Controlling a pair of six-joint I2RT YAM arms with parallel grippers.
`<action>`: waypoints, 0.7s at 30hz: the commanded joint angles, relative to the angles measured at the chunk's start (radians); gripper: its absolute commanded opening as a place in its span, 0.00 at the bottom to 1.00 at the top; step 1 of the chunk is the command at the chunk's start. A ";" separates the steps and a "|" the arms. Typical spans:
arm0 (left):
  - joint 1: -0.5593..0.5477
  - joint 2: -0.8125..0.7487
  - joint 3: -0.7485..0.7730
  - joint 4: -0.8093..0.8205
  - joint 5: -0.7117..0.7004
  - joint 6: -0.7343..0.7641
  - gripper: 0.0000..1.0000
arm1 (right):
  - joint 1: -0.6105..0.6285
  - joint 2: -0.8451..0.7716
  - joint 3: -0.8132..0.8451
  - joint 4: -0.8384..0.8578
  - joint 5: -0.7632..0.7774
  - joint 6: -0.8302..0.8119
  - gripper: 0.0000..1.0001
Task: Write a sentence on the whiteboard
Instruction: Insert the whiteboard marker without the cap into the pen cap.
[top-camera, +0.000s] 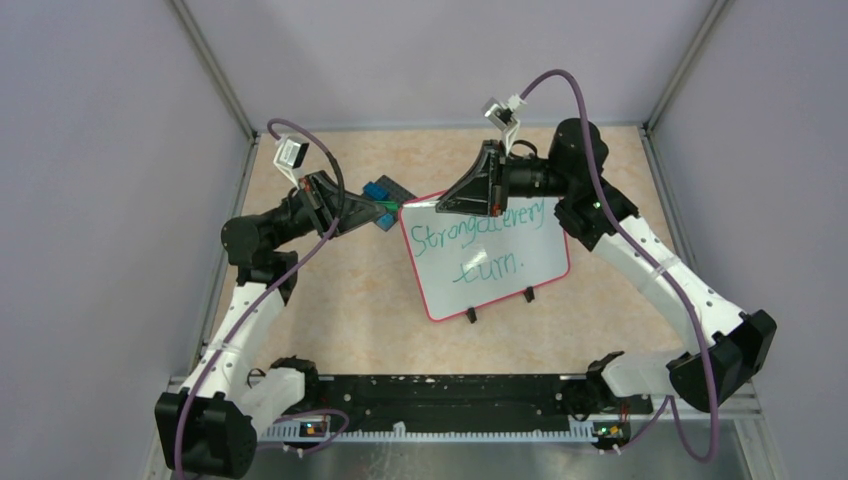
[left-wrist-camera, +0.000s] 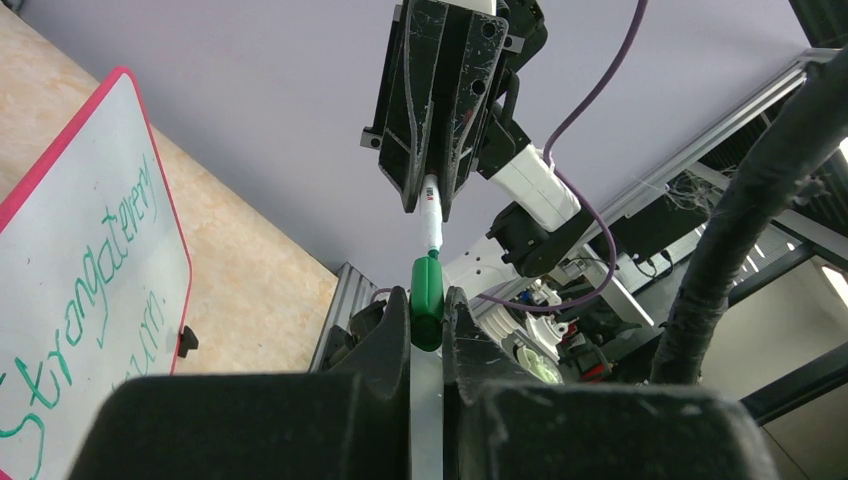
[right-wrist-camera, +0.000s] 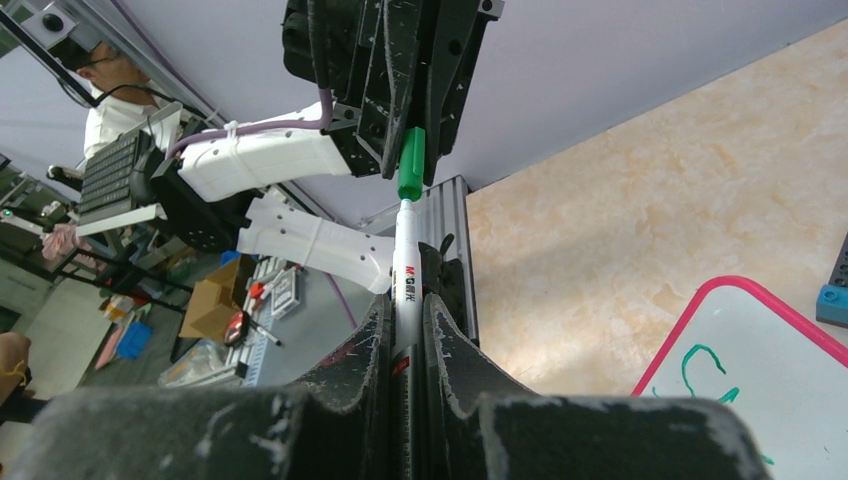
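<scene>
The whiteboard (top-camera: 487, 262), white with a red-pink rim, lies tilted at mid-table and carries green handwriting; its right part shows in the left wrist view (left-wrist-camera: 70, 260). Just beyond its far left corner the two grippers face each other tip to tip. My left gripper (top-camera: 378, 212) (left-wrist-camera: 428, 300) is shut on the green cap (left-wrist-camera: 427, 295) (right-wrist-camera: 410, 165). My right gripper (top-camera: 440, 205) (right-wrist-camera: 407, 305) is shut on the white marker (right-wrist-camera: 405, 270) (left-wrist-camera: 431, 215). Cap and marker are in line and meet end to end.
A small dark-grey plate with blue blocks (top-camera: 385, 192) sits right behind the left gripper, next to the board's far left corner; one blue block (right-wrist-camera: 832, 303) shows at the right wrist view's edge. Purple walls and metal rails enclose the tan tabletop (top-camera: 340, 300).
</scene>
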 joint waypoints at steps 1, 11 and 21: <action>-0.008 -0.014 0.003 0.029 0.001 0.013 0.00 | 0.005 -0.006 0.029 0.054 -0.014 0.018 0.00; -0.022 -0.013 0.010 0.034 0.005 0.005 0.00 | 0.016 0.014 0.025 0.062 -0.008 0.019 0.00; -0.013 -0.017 0.000 0.039 -0.009 -0.011 0.00 | 0.009 -0.021 0.007 0.011 -0.002 -0.021 0.00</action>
